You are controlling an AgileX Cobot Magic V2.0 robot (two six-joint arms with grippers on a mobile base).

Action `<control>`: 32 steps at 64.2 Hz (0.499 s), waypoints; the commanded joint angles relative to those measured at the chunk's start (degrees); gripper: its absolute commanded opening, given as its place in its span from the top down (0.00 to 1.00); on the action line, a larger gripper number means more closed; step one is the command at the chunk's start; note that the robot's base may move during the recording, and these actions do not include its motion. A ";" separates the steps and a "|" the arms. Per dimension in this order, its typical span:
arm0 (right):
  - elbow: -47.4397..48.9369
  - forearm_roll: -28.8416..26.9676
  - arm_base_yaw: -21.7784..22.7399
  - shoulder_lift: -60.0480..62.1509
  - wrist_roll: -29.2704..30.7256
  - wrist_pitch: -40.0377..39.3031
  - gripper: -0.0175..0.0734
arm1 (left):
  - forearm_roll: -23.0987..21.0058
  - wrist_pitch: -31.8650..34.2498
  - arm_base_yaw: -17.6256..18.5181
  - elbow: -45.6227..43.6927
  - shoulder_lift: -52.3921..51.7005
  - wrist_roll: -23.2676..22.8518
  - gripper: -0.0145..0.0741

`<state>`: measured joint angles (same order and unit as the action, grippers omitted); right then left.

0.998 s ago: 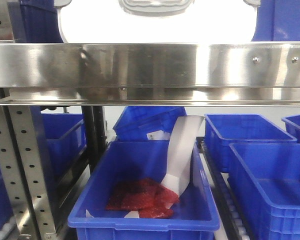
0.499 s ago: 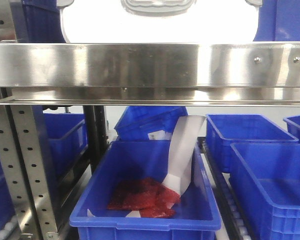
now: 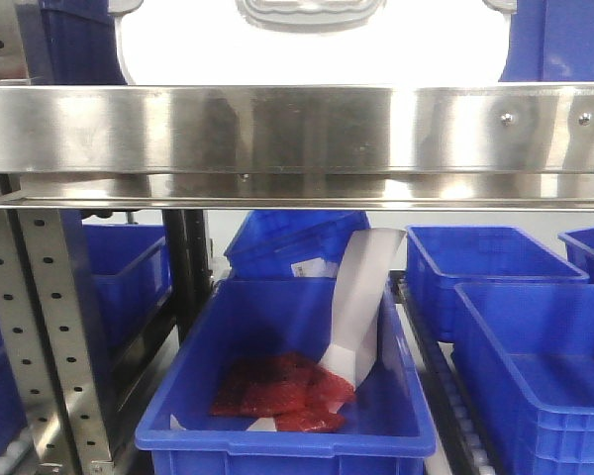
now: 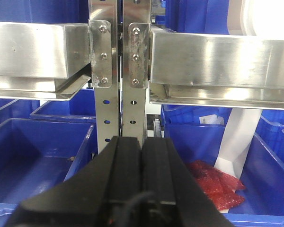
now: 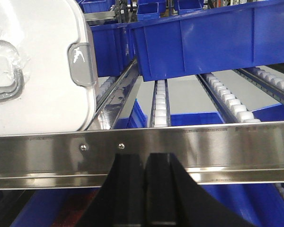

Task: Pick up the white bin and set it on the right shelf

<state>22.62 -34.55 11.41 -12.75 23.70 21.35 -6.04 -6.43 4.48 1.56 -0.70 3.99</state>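
White bin (image 5: 38,66) sits on right shelf (image 5: 189,142) behind the front rail, up and left of right pincer (image 5: 144,189). Both pincers clenched, empty; left pincer (image 4: 141,179) faces the perforated upright (image 4: 118,109).

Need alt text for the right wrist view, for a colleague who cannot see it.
The white bin sits on the right shelf behind its shiny front rail, at the picture's left. The shut right gripper is in front of the rail; a blue crate sits on rollers to the bin's right.

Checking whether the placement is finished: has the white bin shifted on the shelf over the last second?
No. In the front view the white bin sits at the same place behind the steel front rail, centred as before.
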 commanded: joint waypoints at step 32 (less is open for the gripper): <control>1.64 -1.15 0.13 -0.52 0.08 -3.85 0.72 | -0.01 5.41 0.01 1.27 -0.54 -0.49 0.97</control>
<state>22.62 -34.55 11.41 -12.75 23.70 21.35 -6.04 -6.43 4.48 1.56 -0.70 3.99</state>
